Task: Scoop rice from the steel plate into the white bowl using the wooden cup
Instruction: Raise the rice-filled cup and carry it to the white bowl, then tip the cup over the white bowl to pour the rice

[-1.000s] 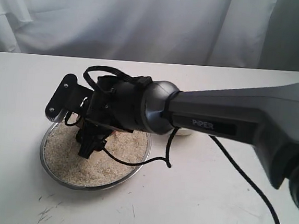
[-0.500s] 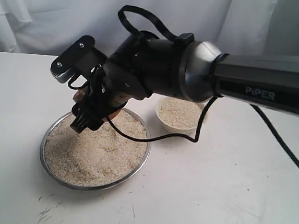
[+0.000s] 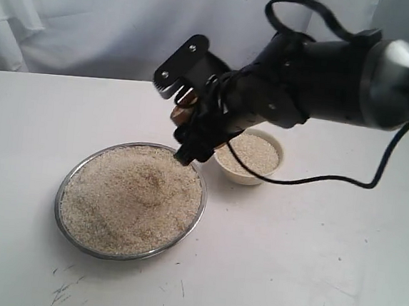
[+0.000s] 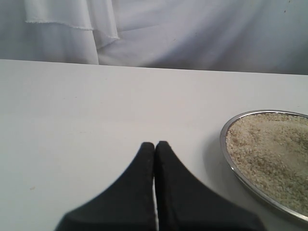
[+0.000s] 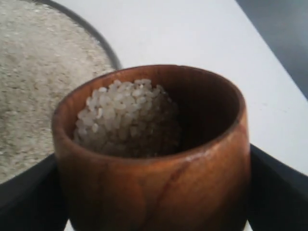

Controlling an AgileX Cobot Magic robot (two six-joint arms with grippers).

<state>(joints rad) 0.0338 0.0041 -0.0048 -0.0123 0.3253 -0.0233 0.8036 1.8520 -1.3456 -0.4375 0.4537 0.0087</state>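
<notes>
My right gripper (image 3: 192, 134) is shut on the wooden cup (image 3: 183, 114) and holds it in the air above the far right rim of the steel plate (image 3: 193, 222), just left of the white bowl (image 3: 240, 176). In the right wrist view the cup (image 5: 159, 183) is partly filled with rice (image 5: 125, 115), and black fingers (image 5: 279, 187) flank it. A broad heap of rice (image 3: 129, 196) covers the plate, and the bowl also holds rice. My left gripper (image 4: 155, 144) is shut and empty over bare table, left of the plate's rim (image 4: 225, 144).
A black cable (image 3: 317, 181) hangs from the right arm and loops past the bowl. White cloth (image 3: 94, 22) hangs behind the white table (image 3: 301, 276).
My right arm has lifted the cup out of the rice on the plate and carried it up and right toward the bowl. The bowl, hidden by the arm before, now shows.
</notes>
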